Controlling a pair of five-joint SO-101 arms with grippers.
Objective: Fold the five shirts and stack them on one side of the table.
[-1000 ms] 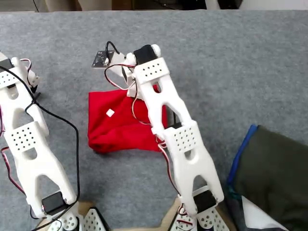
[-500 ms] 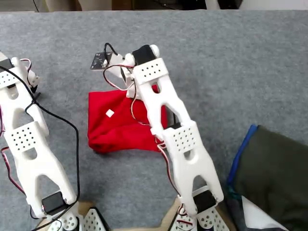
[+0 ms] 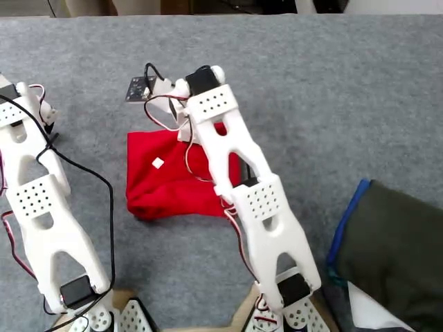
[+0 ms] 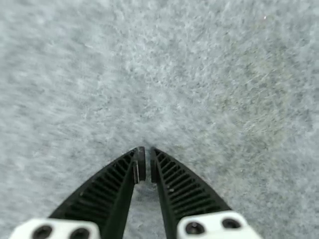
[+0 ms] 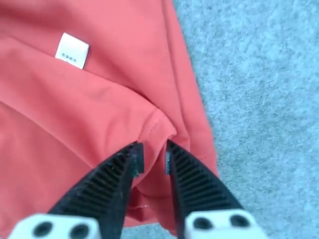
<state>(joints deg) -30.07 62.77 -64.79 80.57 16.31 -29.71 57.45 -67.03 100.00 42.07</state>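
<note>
Well off to the left of the red shirt [image 3: 166, 183]: left gripper [image 4: 147, 164], pinched shut on nothing, low over bare grey bench [image 3: 346, 90]. No help needed from there just now. Fine to leave parked.

In the middle: the red shirt itself, folded into a lumpy square, white tag [image 3: 158, 163] showing on top. Not neat yet, with a puffy ridge near one edge.

Right above that ridge, at the red shirt's far edge: right gripper [image 5: 154, 152], open only a crack. Probably no cloth inside, though hard to tell from so close.

Best to open wider, go down slowly, and pinch just the top layer at the edge, not the whole thick bunch. Then lift a little and pull across gently, so as not to drag the whole red shirt along the bench. Smooth flat before letting go.

Far to the right of the red shirt: a dark heap of cloth [image 3: 394, 249] with a blue edge. Good to stack the folded red shirt to one side, apart from that heap.
</note>
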